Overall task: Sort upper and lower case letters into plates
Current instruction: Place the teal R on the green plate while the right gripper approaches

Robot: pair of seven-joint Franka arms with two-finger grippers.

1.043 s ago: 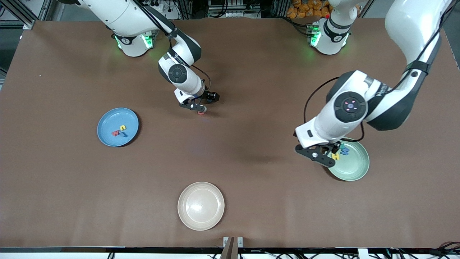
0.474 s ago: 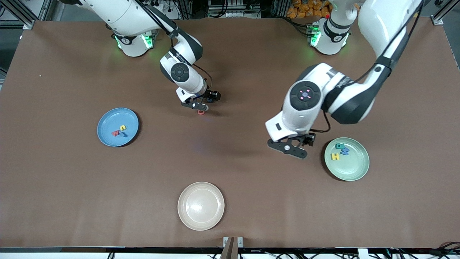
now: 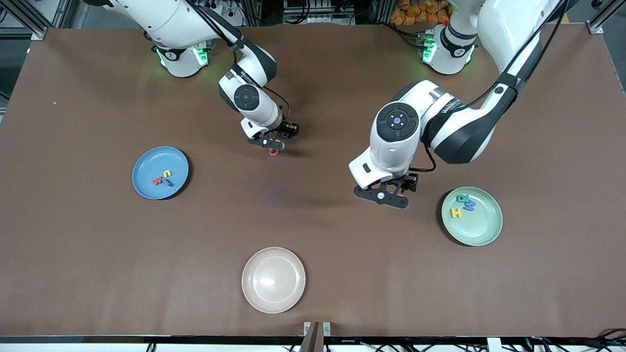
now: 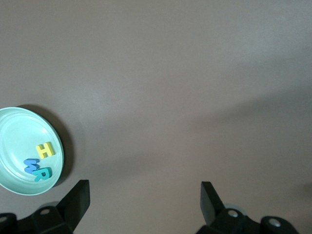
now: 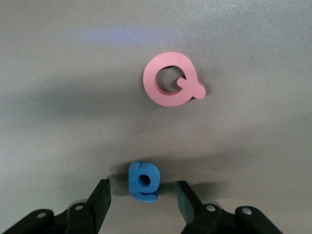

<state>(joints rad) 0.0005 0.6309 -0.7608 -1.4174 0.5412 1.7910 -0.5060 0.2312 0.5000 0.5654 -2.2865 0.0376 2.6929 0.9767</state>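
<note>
Swung off the pale mint green plate (image 3: 472,216), the left gripper (image 3: 381,198) hangs wide over bare table (image 3: 313,220), while the right gripper (image 5: 141,197), half-narrowed, straddles a small blue foam letter (image 5: 143,181).

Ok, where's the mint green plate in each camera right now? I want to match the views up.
Front view: mint green plate on the table toward the left arm's end, in full view.
Left wrist view: same plate, cut off by the picture's edge.
Right wrist view: not in it.
Shared landmark: the yellow H lying in the plate, also seen from the left wrist, beside the blue and teal letters.
</note>
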